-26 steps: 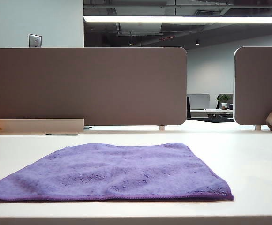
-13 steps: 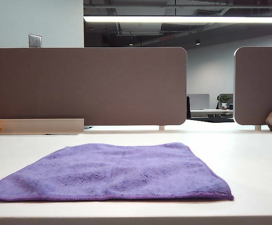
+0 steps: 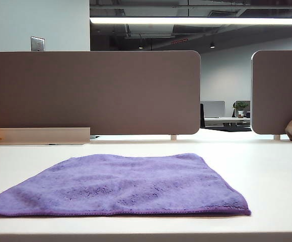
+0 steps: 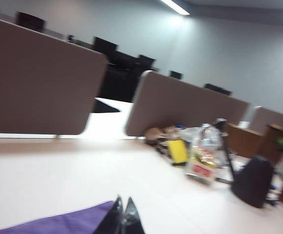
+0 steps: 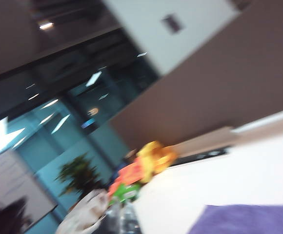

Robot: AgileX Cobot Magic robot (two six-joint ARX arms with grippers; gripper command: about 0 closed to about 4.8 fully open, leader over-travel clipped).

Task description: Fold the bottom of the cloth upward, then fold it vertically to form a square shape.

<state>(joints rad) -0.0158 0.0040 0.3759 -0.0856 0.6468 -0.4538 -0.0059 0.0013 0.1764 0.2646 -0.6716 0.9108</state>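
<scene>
One cloth (image 3: 121,184), left end effector (image 4: 121,217) closed, right end effector (image 5: 121,219) blurred — two

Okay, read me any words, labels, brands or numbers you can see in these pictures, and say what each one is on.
No text can be read in any view.
Crinkly clear packet with red and yellow print: lettering too blurred to read.
Flat yellow packet: no legible marking.
Grey metal wall plate: blank.
Purple fuzzy microfiber cloth: no tag or label visible.
Left gripper and right gripper: no markings visible.

Plain purple cloth (image 3: 126,186), white table (image 3: 267,171)
</scene>
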